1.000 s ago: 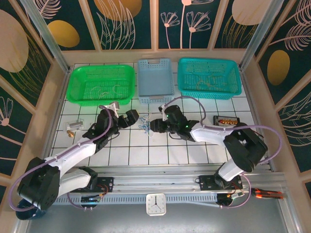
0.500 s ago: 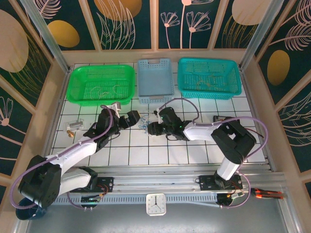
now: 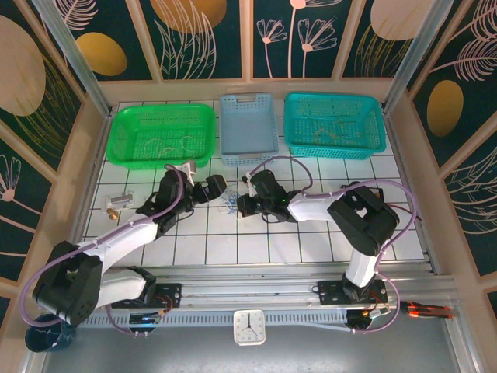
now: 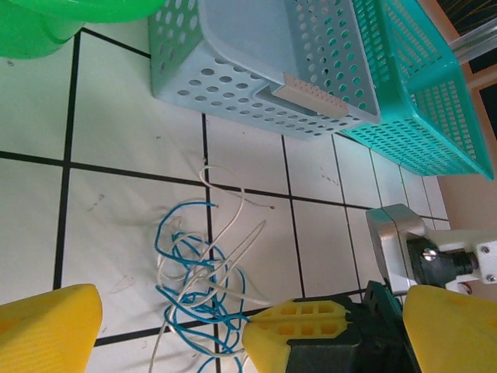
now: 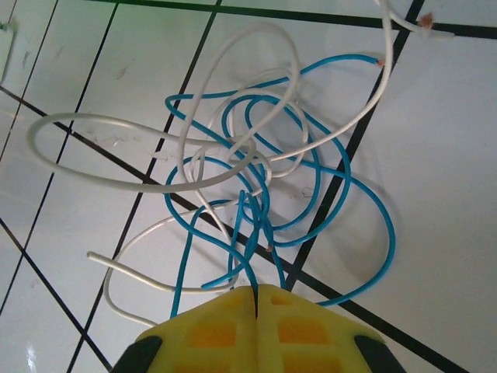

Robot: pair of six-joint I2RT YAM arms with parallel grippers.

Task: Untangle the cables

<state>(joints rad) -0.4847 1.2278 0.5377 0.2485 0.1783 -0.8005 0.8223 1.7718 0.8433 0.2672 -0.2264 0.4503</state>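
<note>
tangled cables (image 3: 231,200) on the table (image 3: 256,247) between both grippers, near the grey basket (image 3: 248,99): right gripper (image 5: 256,297) clamped on a blue cable (image 5: 365,225), likely to draw it free; left gripper (image 3: 219,187) spread wide beside, ready to pin the rest.

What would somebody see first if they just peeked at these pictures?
Probably the cables, blue and white loops knotted together in the middle of the tiled table. The right gripper is pinched shut on blue strands, and the left gripper hangs wide open on the knot's other side. A green basket, a pale blue basket and a teal basket line the back.
</note>
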